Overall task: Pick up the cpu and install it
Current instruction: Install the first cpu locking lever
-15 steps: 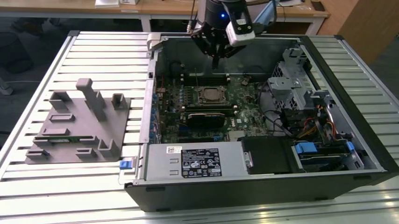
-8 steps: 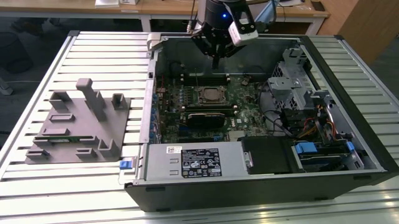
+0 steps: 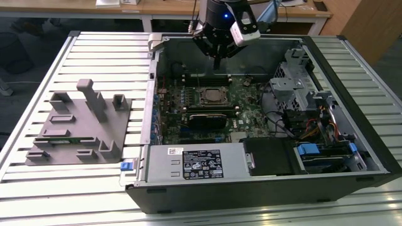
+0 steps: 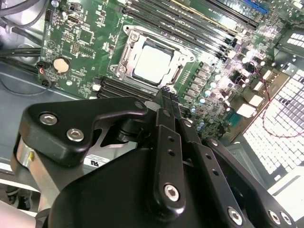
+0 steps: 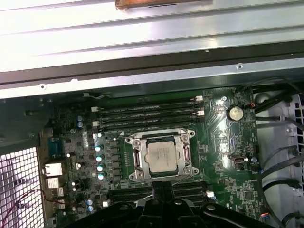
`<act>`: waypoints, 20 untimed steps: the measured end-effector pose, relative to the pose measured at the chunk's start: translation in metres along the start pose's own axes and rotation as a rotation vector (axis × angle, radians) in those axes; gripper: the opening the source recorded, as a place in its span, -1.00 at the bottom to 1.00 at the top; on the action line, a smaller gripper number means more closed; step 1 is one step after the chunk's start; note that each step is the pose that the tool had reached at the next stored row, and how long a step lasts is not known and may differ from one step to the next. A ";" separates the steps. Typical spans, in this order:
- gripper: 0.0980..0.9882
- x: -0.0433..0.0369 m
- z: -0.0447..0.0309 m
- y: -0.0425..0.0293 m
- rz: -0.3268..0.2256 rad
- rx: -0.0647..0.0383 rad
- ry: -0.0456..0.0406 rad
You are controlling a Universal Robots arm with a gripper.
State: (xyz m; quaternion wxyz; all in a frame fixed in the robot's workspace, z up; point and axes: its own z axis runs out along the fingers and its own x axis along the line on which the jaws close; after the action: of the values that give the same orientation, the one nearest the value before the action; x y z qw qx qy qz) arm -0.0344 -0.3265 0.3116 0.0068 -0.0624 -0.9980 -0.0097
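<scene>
You see the cpu [image 5: 160, 157] seated in its socket; the gripper [image 4: 167, 97] hovers above, fingers together, holding nothing.

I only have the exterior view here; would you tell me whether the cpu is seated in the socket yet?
Observer: Yes. In both wrist views the cpu lies flat inside the socket frame, silvery top up.
Operator: Thank you. Is the end effector carrying anything?
Observer: No. In the second wrist view the end effector has its fingers together with nothing between them.
Operator: And is it touching the cpu?
Observer: No. In the first wrist view its tip is apart from the cpu, by the memory slots beside the socket frame.
</scene>
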 end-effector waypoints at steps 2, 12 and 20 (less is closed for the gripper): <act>-0.98 0.0023 0.0001 -0.0003 0.000 0.000 -0.0001; -0.98 0.0111 0.0006 -0.0015 -0.039 0.001 0.0007; -0.98 0.0278 0.0038 -0.0036 -0.088 0.001 0.0007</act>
State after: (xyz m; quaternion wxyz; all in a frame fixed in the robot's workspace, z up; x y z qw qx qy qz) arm -0.0625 -0.3266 0.3082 0.0067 -0.0182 -0.9998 -0.0095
